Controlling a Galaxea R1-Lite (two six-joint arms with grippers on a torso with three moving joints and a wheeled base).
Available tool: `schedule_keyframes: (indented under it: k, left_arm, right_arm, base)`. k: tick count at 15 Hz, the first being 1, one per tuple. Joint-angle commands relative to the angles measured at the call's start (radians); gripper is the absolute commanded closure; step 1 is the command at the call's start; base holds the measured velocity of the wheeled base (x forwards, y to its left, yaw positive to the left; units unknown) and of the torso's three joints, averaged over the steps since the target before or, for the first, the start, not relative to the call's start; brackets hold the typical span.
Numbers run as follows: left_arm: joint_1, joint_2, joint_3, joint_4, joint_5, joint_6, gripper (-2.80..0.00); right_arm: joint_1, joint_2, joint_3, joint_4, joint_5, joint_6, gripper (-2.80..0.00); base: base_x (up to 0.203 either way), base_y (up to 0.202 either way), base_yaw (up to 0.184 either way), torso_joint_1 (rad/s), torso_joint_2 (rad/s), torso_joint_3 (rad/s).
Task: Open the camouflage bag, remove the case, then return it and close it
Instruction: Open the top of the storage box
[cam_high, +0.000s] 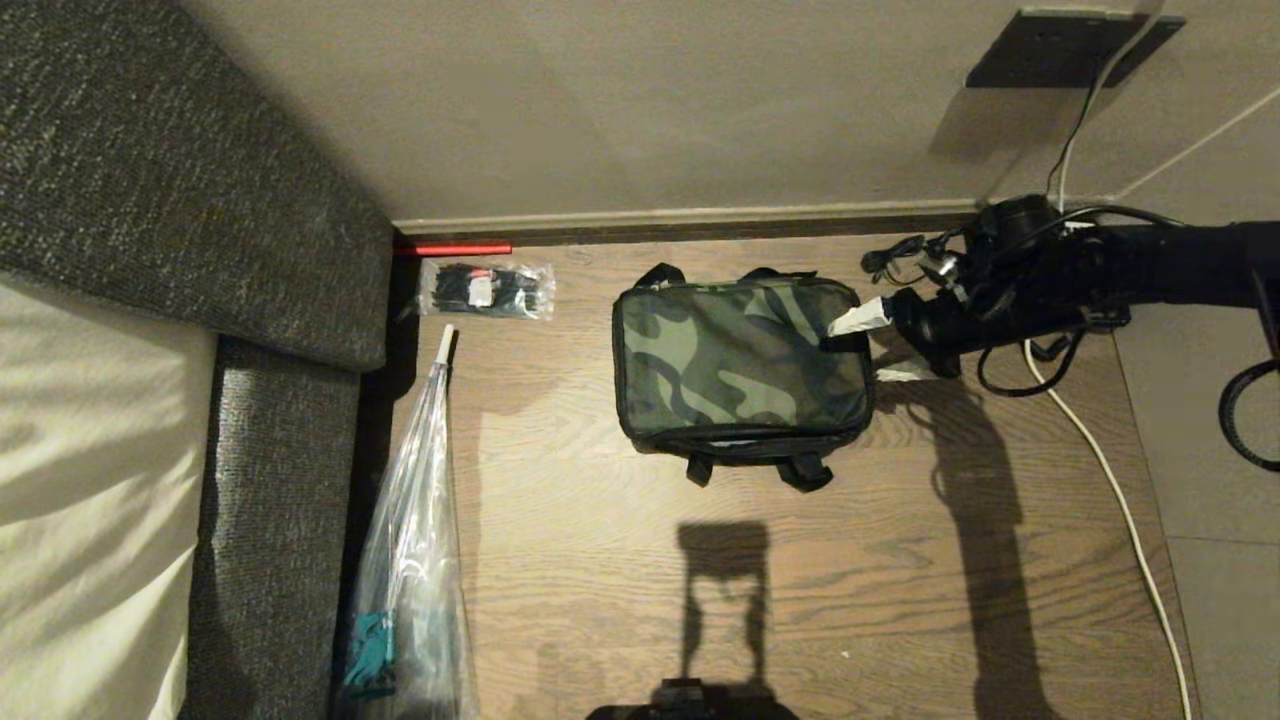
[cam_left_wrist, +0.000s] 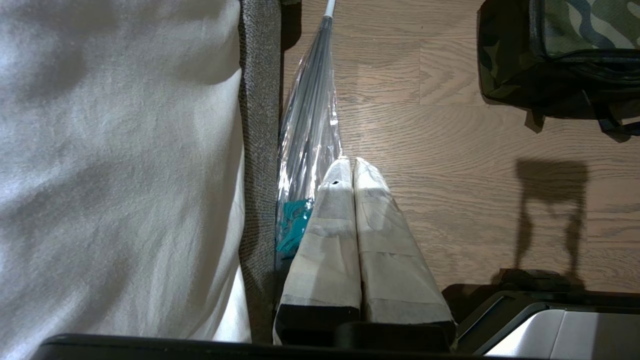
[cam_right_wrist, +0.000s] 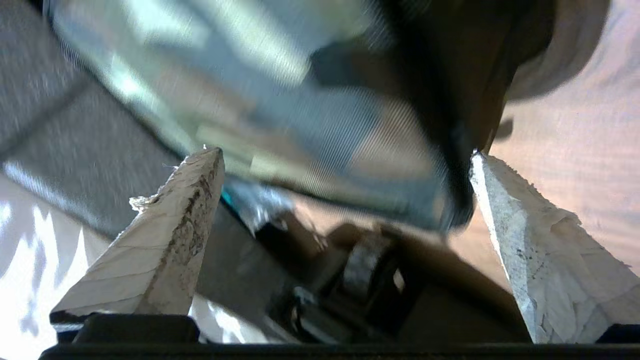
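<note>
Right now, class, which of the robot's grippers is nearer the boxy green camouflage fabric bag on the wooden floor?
Right. The right gripper, open, is at the camouflage bag's right edge. The left gripper, shut, hangs apart, beside the clear plastic-wrapped umbrella.

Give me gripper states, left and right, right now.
Left gripper: shut, holding nothing, parked above the floor.
Right gripper: open, empty, at the camouflage bag's right end.
</note>
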Motion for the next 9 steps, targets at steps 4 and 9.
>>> schedule_keyframes:
  k: [4, 9]
  left_arm:
    - [0.001, -0.002, 0.000, 0.000, 0.001, 0.000, 0.00]
    - [0.001, -0.002, 0.000, 0.000, 0.001, 0.000, 0.00]
  right_arm:
    - [0.031, 0.036, -0.001, -0.033, 0.000, 0.046, -2.80]
    - [0.062, 0.037, -0.001, -0.027, -0.039, 0.055, -2.80]
  base:
    - [0.000, 0.000, 0.000, 0.000, 0.00, 0.000]
    - [0.000, 0.000, 0.000, 0.000, 0.00, 0.000]
